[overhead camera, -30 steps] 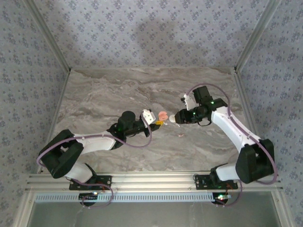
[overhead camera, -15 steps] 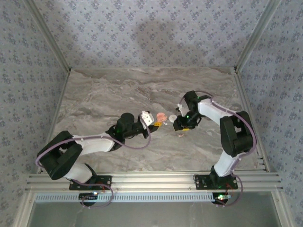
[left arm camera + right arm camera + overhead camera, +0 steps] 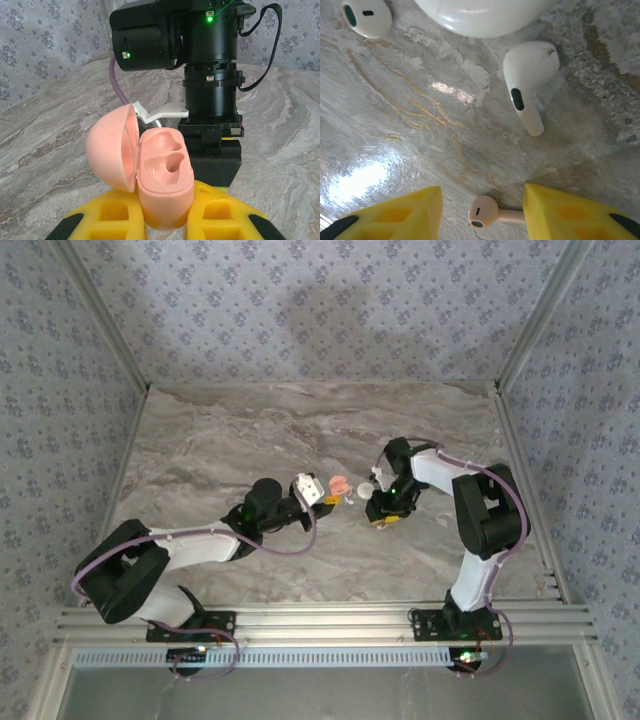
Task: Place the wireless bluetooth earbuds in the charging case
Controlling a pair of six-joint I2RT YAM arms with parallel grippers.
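Left gripper (image 3: 165,220) fingers are closed on the open pink charging case (image 3: 162,170), lower centre of the frame. Right gripper (image 3: 480,197) fingers stand apart around 1 pink earbud (image 3: 482,216), bottom centre.

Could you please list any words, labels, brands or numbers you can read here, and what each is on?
None: no text is legible anywhere. The pink charging case, the pink earbud, the white earbud and the right arm bear no readable print.
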